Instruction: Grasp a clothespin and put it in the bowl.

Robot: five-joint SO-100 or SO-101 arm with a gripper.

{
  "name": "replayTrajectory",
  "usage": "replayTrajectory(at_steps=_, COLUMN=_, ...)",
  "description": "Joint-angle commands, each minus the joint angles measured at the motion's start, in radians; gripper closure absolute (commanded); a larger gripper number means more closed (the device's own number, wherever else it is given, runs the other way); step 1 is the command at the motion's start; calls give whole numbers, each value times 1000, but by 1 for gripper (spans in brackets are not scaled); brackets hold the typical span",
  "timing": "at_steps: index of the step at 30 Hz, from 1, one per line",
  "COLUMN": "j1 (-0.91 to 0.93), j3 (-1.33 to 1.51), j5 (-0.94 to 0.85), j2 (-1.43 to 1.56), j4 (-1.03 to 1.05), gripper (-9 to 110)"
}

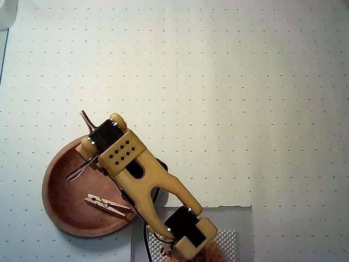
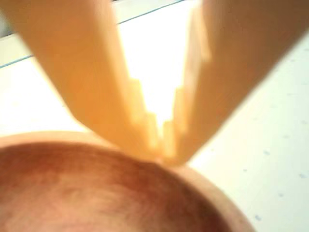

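The bowl [image 1: 65, 202] is a round reddish-brown wooden dish at the lower left of the overhead view. A light-tan wooden clothespin [image 1: 108, 206] lies flat inside it, near its right side. My yellow arm [image 1: 147, 185] reaches from the bottom edge across the bowl's upper right part, and its wrist hides the fingers from above. In the wrist view my gripper [image 2: 161, 151] hangs just above the bowl's far rim [image 2: 212, 191]. Its fingertips meet with nothing between them. The clothespin does not show in the wrist view.
The bowl stands on a white dotted mat [image 1: 229, 82] that fills most of the overhead view. A grey base plate [image 1: 240, 224] with a mesh patch lies at the bottom centre under the arm. A white object [image 1: 6, 13] sits in the top left corner.
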Motion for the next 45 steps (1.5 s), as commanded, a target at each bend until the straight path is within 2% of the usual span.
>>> replayTrajectory(at_steps=1, j1=110, j3=-49, j5=14, j2=129, j4=26, gripper=105)
replayTrajectory(at_steps=8, j1=328, j3=-51, j5=64, j2=264, j4=26, gripper=105)
replayTrajectory(at_steps=19, j1=437, j3=-52, j5=534, j2=439, j4=-12, gripper=105)
replayTrajectory(at_steps=26, j1=456, j3=-31, j5=928, j2=549, j4=-252, gripper=105)
replayTrajectory(at_steps=32, j1=578, j3=72, j5=1192, j2=614, j4=-431, gripper=105)
replayTrajectory(at_steps=39, j1=673, j3=331, j5=1308, j2=753, j4=-653, gripper=105)
replayTrajectory(at_steps=45, j1=681, j3=566, j5=1370, j2=868, j4=-848, gripper=105)
